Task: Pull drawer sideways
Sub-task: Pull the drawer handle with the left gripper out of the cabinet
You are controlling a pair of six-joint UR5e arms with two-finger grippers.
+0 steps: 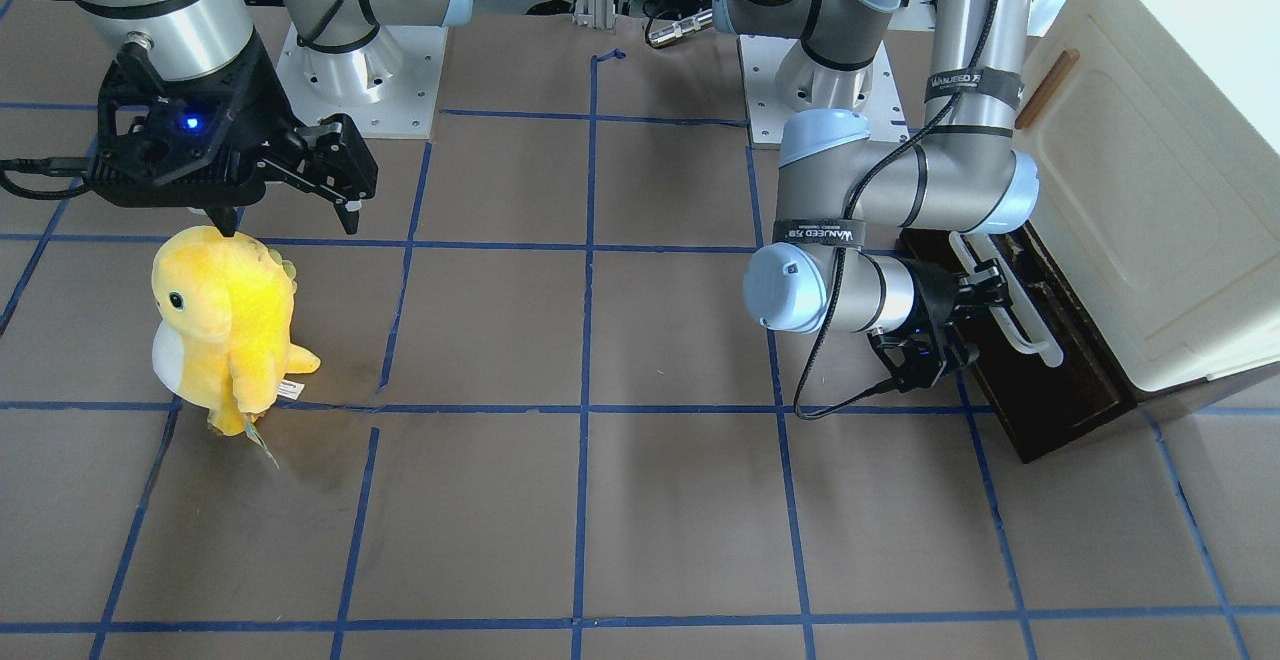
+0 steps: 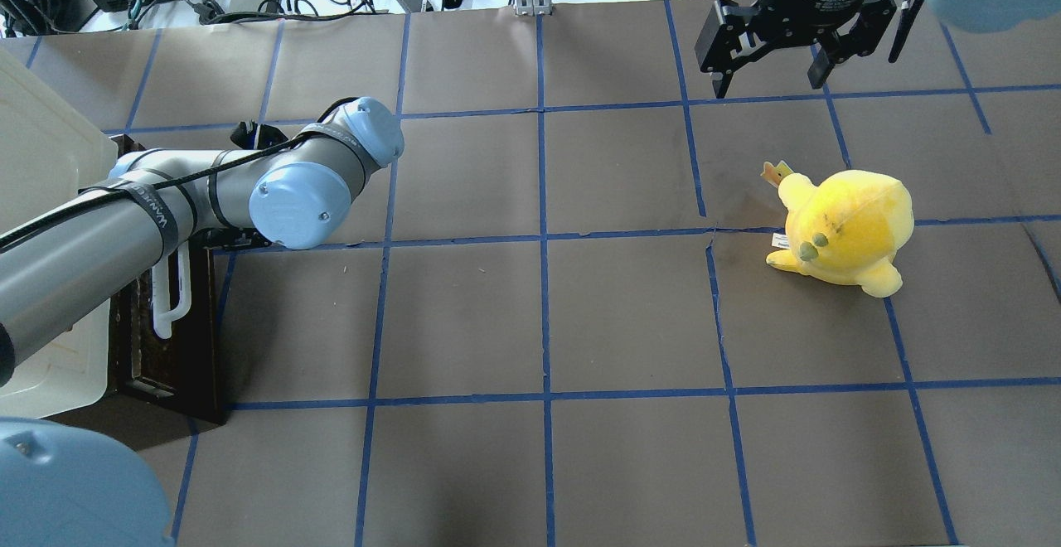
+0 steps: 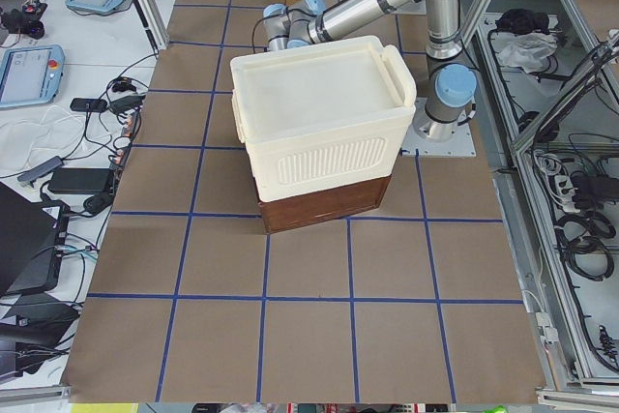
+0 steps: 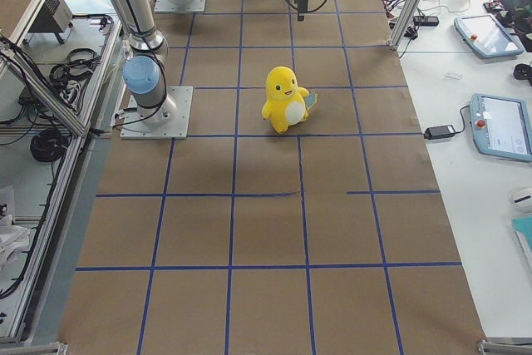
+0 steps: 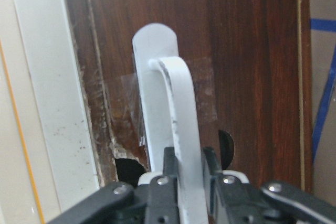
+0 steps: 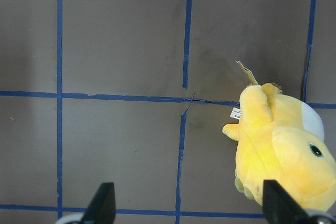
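The drawer (image 1: 1060, 380) has a dark brown wooden front and a long white bar handle (image 1: 1010, 310). It sits at the bottom of the cream-white cabinet (image 1: 1150, 190), with its front close against it. My left gripper (image 1: 985, 292) is shut on the handle. In the left wrist view the fingers (image 5: 157, 195) clamp the white bar (image 5: 181, 108) from both sides. The drawer front also shows in the overhead view (image 2: 186, 340). My right gripper (image 1: 290, 218) is open and empty, hovering above the table far from the drawer (image 2: 767, 83).
A yellow plush toy (image 1: 225, 325) stands on the brown mat just below my right gripper and shows in the right wrist view (image 6: 278, 150). The cabinet has a small wooden handle (image 1: 1047, 88). Blue tape lines grid the mat.
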